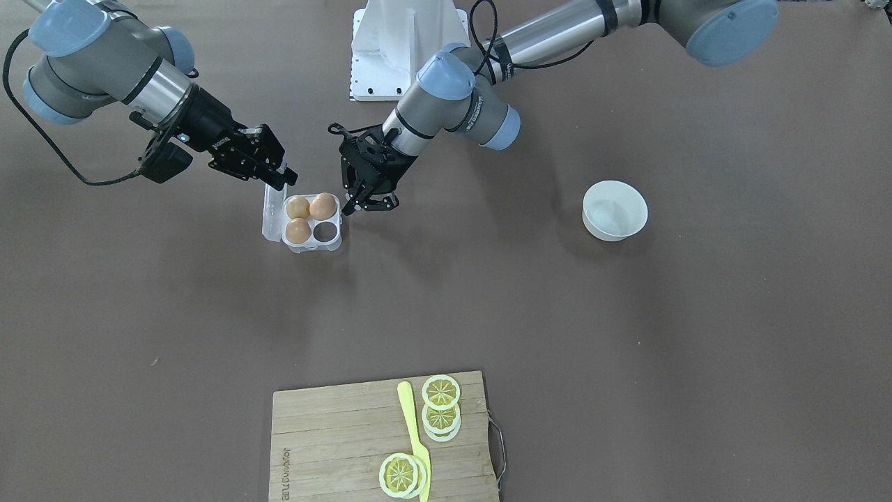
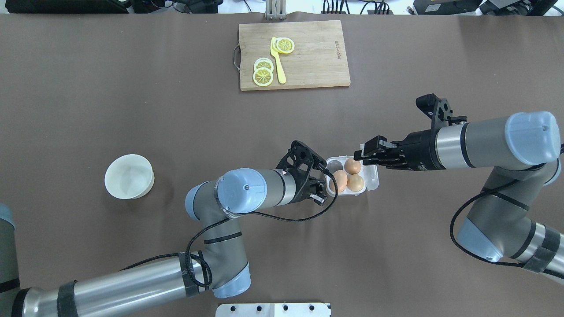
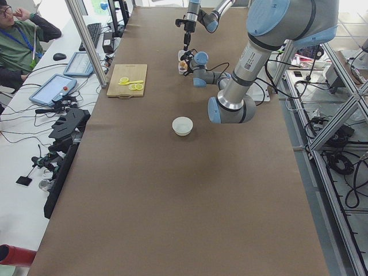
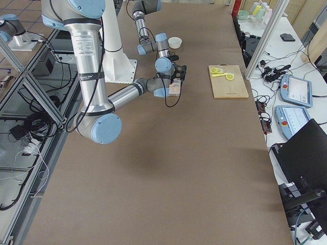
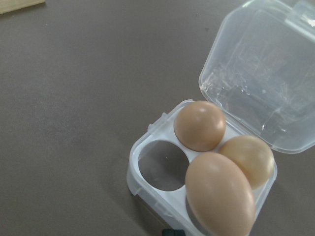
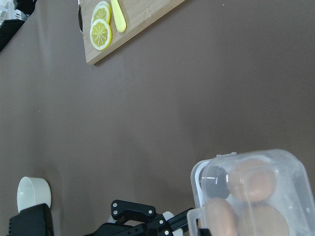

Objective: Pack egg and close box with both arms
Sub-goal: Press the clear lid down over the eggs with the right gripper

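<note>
The clear box (image 1: 335, 240) lies near the table's middle with its hinged lid (image 5: 261, 83) tilted up and open. Three tan eggs fill three cells. One egg (image 5: 219, 194) sits nearest my left wrist camera, and one cell (image 5: 162, 164) is empty. My left gripper (image 1: 368, 202) hangs open right beside the box, on the side away from the lid, with nothing between its fingers. My right gripper (image 1: 281, 177) is partly open, its tip at the raised lid's (image 1: 270, 209) upper edge. Whether it touches the lid I cannot tell.
A white bowl (image 1: 614, 209) stands well off to the robot's left of the box. A wooden cutting board (image 1: 334, 439) with lemon slices (image 1: 440, 392) and a yellow knife (image 1: 416, 439) lies at the table's far edge. A person sits beyond that edge.
</note>
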Tool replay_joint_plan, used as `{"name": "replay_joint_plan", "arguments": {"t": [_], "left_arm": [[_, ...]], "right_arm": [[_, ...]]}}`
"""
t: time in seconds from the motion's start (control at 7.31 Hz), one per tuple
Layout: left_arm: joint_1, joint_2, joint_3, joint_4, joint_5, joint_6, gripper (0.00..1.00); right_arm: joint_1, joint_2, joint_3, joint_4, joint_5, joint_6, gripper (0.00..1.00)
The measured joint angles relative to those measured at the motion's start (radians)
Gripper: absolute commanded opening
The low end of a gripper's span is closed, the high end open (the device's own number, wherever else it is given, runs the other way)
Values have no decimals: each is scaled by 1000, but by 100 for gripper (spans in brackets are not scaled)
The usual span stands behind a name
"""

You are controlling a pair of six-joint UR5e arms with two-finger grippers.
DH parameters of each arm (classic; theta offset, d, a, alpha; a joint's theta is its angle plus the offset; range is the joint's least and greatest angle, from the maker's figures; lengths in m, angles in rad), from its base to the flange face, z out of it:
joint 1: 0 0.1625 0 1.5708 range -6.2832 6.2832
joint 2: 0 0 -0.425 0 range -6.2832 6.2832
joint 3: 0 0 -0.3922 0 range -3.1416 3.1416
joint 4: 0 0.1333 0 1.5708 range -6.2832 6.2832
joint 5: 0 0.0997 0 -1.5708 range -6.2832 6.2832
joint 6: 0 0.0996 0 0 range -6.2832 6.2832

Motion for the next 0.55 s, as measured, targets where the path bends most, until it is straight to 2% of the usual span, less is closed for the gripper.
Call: {"name": "replay_joint_plan", "arguments": {"t": [0.55], "left_arm": [[0, 0, -1, -1, -1, -1, 0]], "right_arm": [[-38, 53, -1, -77, -62, 2, 39]]}}
